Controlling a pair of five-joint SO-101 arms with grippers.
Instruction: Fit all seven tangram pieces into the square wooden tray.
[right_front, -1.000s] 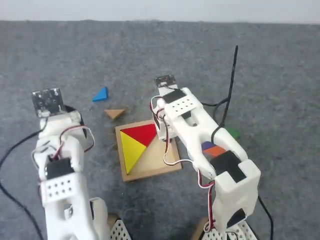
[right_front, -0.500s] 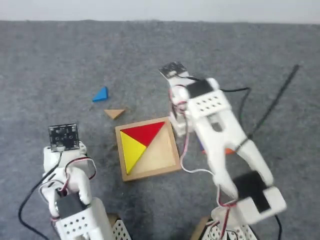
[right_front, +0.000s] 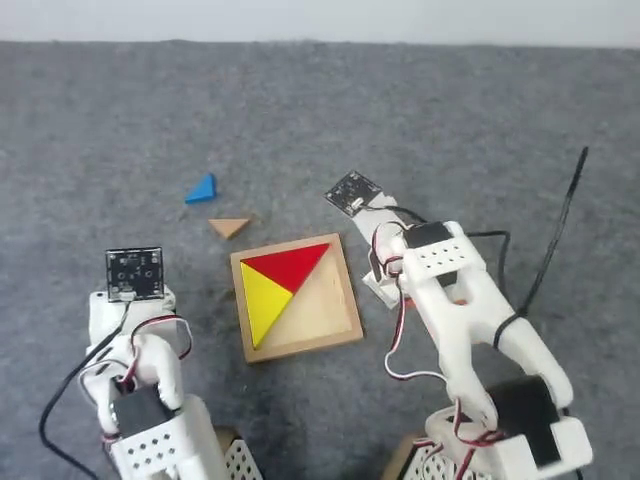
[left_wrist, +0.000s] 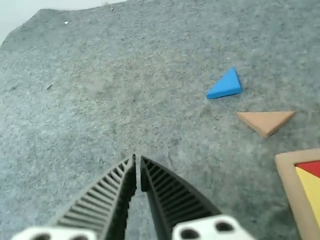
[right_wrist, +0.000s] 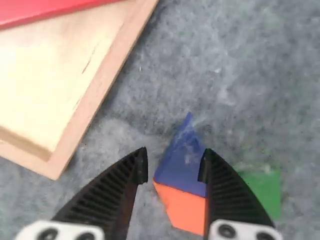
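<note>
Nearest, closed and empty left jaws above the bare bench. Open right jaws either side of the dark blue piece (right_wrist: 182, 160), orange piece (right_wrist: 182, 210) touching it, green piece (right_wrist: 262, 192) just beside. In the wooden tray (right_front: 300, 348) only red triangle (right_front: 290, 266) and yellow triangle (right_front: 260, 300). Farther, tan triangle (right_front: 229, 227) and light blue triangle (right_front: 203, 188) loose. Probably two placed, five left.

The high camera looks down from above on the whole grey felt (right_front: 120, 110). Both wrist cameras sit close above it, the left facing forward at a slant, the right steeply down; all three views share the wooden tray (right_front: 300, 344).
</note>
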